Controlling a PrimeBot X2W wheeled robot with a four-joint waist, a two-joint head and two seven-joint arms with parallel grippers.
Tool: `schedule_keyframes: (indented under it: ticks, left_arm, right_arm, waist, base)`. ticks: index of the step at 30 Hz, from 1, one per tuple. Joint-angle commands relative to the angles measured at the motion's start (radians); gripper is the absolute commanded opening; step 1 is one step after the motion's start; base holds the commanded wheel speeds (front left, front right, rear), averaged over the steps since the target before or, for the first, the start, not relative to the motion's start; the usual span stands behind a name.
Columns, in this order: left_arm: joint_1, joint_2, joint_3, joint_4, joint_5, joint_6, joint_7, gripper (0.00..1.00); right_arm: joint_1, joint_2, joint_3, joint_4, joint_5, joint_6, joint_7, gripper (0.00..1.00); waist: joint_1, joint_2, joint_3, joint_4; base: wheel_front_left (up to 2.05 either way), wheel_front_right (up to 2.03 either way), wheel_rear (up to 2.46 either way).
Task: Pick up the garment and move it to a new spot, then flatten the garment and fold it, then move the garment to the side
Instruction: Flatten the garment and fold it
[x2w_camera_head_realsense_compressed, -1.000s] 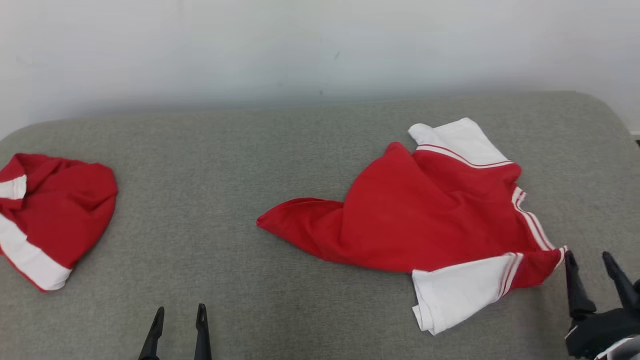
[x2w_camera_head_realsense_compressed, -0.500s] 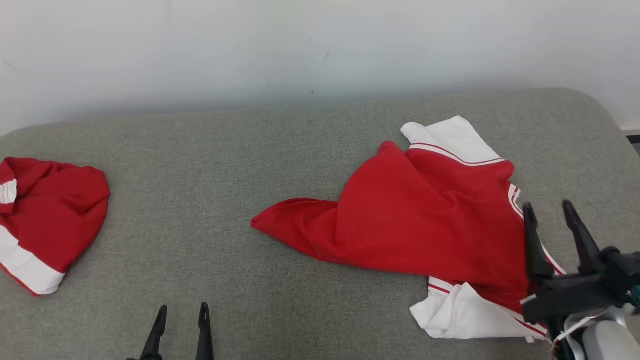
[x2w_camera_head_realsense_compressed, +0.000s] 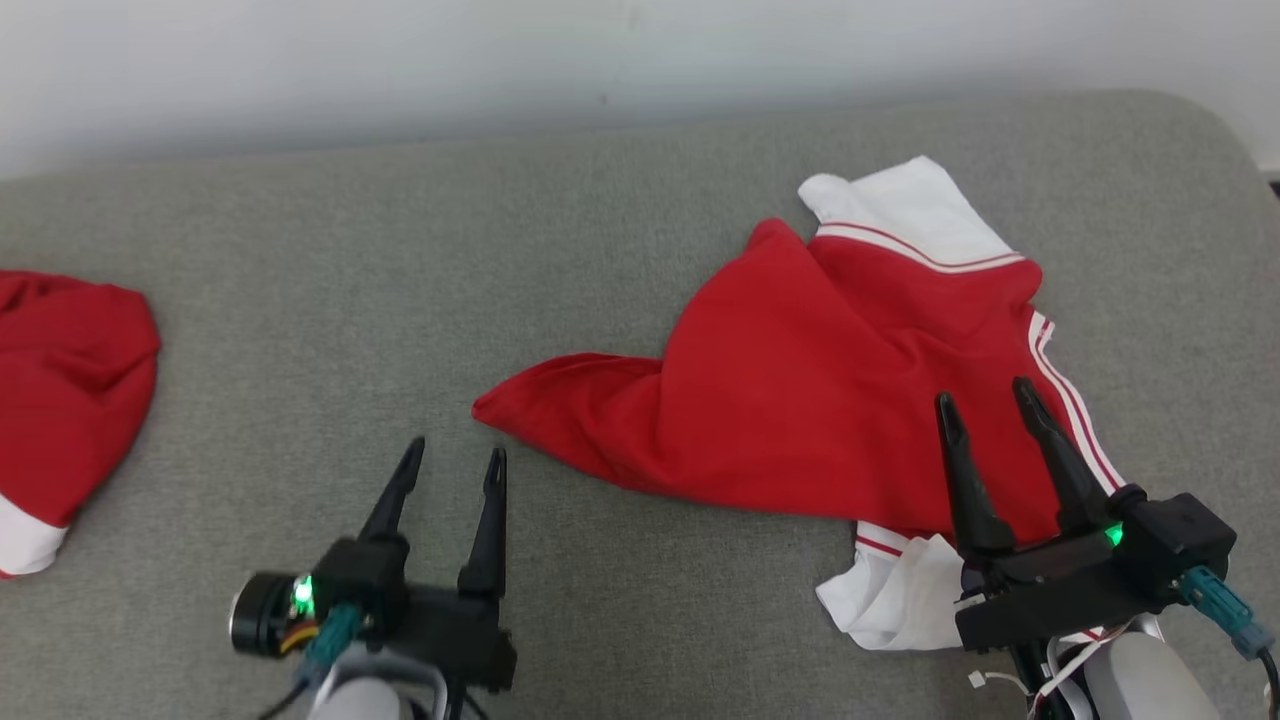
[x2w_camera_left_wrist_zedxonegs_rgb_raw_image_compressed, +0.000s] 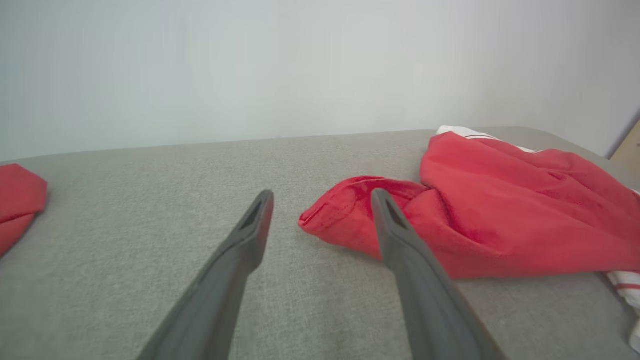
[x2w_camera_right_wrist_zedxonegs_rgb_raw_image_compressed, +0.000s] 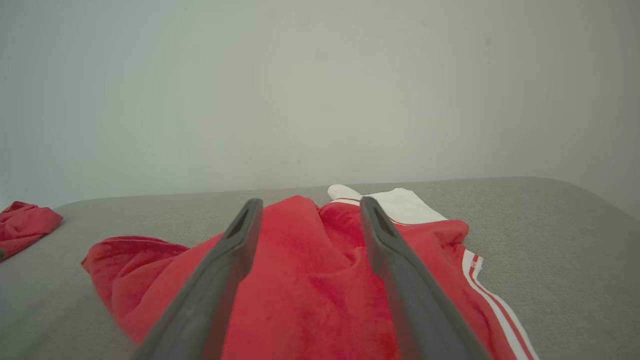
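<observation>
Hovering over garment (x2w_camera_head_realsense_compressed: 800, 380) | right claw (x2w_camera_head_realsense_compressed: 982, 393) spread | grey cushion (x2w_camera_head_realsense_compressed: 600, 250) beneath

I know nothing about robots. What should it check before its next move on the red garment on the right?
1. The left gripper open: ok, fingers apart, nothing between them.
2. The right gripper open: ok, fingers apart over the garment.
3. Right gripper touching the garment: no, it is held above it.
4. Garment lying flat: not ok, it is bunched, and the near white sleeve is crumpled.
5. The garment's left corner in front of the left gripper: ok, just ahead of its fingers.
6. The second garment out of the way: ok, far left on the grey surface.
</observation>
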Motion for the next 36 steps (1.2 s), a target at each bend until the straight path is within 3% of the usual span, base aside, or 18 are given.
schedule_keyframes:
  ticks: [1,14,15,16,21,29,36]
  left_arm:
    - [-0.077,0.001,-0.007,0.062,0.008,-0.007,-0.003,1.0]
    - [-0.369,0.011,0.024,0.48,0.019,0.002,-0.003,1.0]
    - [-0.38,0.01,0.022,0.502,0.017,-0.005,-0.003,0.23]
    - [-0.386,0.01,0.022,0.517,0.013,-0.007,-0.003,0.0]
    - [-0.369,0.006,0.057,0.481,-0.018,-0.001,-0.003,0.0]
    - [-0.16,0.001,0.148,0.191,-0.096,0.04,-0.003,0.0]
    - [-0.015,0.001,0.173,0.16,-0.169,0.102,-0.003,0.0]
  right_arm:
    - [-0.018,0.001,0.006,0.007,0.007,-0.002,-0.001,1.0]
    - [-0.052,0.001,0.011,0.03,0.022,-0.002,-0.001,1.0]
    - [-0.051,0.001,0.008,0.03,0.022,-0.002,-0.001,1.0]
    - [-0.049,0.0,0.005,0.031,0.024,-0.002,-0.001,1.0]
    - [-0.028,0.007,-0.014,0.045,0.02,-0.002,-0.001,1.0]
    - [0.021,0.032,-0.01,0.092,0.015,-0.002,-0.001,1.0]
    - [0.042,0.055,0.004,0.132,0.011,-0.002,-0.001,1.0]
  waist:
    - [-0.0001,-0.0001,0.067,-0.036]
    - [-0.0001,-0.0001,0.15,-0.102]
    - [-0.0001,-0.0001,0.153,-0.103]
    - [-0.0001,-0.0001,0.154,-0.103]
    - [-0.0001,-0.0001,0.128,-0.076]
    - [-0.0001,-0.0001,0.022,0.04]
    - [-0.0001,-0.0001,-0.04,0.09]
  base:
    - [0.0,0.0,0.0]
    - [0.0,0.0,0.0]
    - [0.0,0.0,0.0]
    - [0.0,0.0,0.0]
    - [0.0,0.0,0.0]
    - [0.0,0.0,0.0]
    - [0.0,0.0,0.0]
